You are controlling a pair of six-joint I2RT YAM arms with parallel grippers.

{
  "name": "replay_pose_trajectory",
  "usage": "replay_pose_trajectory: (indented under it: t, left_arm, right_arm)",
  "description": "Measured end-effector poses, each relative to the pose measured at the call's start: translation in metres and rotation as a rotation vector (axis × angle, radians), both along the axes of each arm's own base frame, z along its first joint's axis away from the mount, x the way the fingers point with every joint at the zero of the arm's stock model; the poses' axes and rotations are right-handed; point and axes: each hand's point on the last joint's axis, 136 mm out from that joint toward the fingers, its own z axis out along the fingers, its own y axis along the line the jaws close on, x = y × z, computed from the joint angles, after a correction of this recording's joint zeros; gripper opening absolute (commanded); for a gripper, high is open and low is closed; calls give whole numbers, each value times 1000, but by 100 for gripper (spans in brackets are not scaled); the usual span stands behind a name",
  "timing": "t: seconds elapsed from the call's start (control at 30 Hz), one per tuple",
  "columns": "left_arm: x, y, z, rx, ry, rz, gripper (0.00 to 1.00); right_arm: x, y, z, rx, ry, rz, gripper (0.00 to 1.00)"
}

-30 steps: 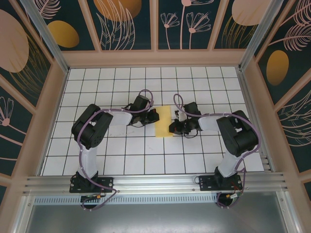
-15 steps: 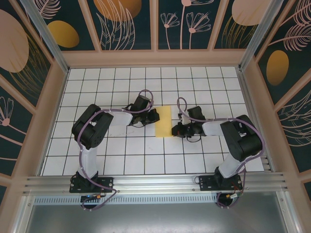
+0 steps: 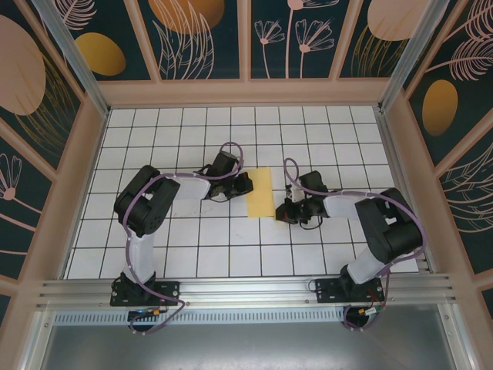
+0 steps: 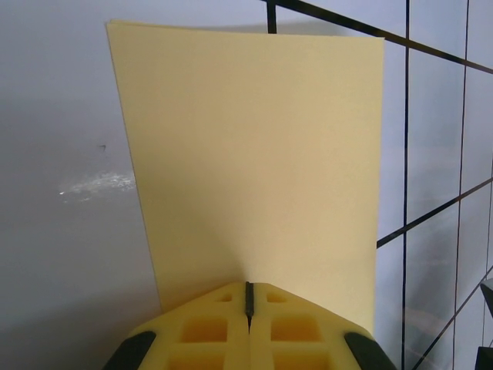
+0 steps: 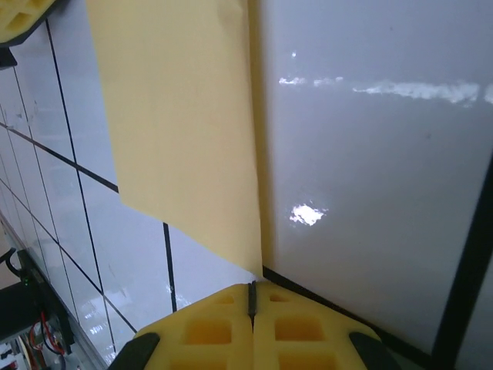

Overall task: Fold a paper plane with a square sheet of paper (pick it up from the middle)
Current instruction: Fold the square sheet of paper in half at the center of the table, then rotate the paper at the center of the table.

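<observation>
Yellow paper rectangle (image 3: 259,193) on white gridded table (image 3: 192,247).
Left claw (image 3: 246,185), pressed together, meets its left edge; right claw (image 3: 282,210), also closed, at its near corner.

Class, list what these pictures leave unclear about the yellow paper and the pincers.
Left wrist view: the yellow paper's near edge hides behind the shut left pincer; gripped or not, unclear.
Right wrist view: the paper runs off the top edge.
Top view: its layers are too small to count.
</observation>
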Motion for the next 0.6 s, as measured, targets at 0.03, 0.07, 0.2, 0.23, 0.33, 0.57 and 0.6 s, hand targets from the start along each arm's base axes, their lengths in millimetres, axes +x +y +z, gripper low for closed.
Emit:
replay_pose_trajectory:
  t: [0.03,0.07,0.2,0.23,0.33,0.57,0.6]
  left_arm:
    - [1,0,1,5,-2,0,0]
    - [3,1,2,17,-7,2,0]
    - [14,-1,14,42,-37,5,7]
    - [18,-2,22,40,-56,6,9]
    - [24,-2,53,24,-121,17,15]
    - [25,28,119,11,-261,130,36]
    - [23,36,121,17,-264,152,39]
  right_arm:
    - [1,0,3,1,-2,-7,0]
    - [3,1,8,6,-13,-13,1]
    - [29,5,40,12,-116,-56,5]
    - [38,6,48,9,-149,-70,7]
    - [58,10,64,-8,-214,-98,8]
    - [73,34,41,-94,-198,-76,5]
    - [70,36,33,-110,-180,-72,5]
